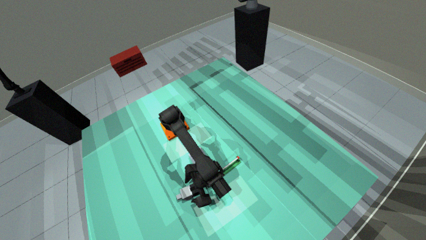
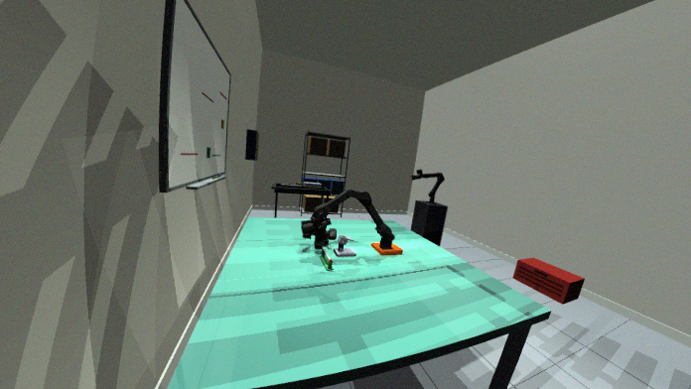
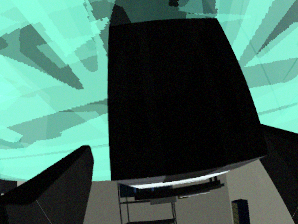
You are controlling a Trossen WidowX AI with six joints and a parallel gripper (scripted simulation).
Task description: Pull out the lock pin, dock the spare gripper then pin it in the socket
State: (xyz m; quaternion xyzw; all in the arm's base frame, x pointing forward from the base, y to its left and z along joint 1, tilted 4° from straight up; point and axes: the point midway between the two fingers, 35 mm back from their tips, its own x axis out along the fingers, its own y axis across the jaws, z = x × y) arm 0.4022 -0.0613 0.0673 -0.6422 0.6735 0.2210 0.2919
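Observation:
My gripper [image 1: 195, 190] [image 3: 174, 143] is open, low over the table, tilted towards its far side. The spare gripper shows a pale end [image 1: 185, 193] beside my fingers in the top view. Its black body [image 3: 175, 90] fills the middle of the wrist view between my spread fingers; contact cannot be told. The pale grey mount [image 2: 345, 252] stands between the spare gripper and my orange base, mostly hidden under the arm in the top view. The pin [image 1: 226, 166], white with a red end, lies along the green holder [image 1: 234, 167] [image 2: 328, 264], outside the mount.
My arm's orange base [image 1: 168, 133] [image 2: 387, 249] stands on the green table [image 1: 128, 190] [image 2: 377, 308]. Black pedestals [image 1: 251, 37] [image 1: 52, 113] and a red box [image 1: 128, 61] [image 2: 548, 280] stand on the floor beyond the table edges.

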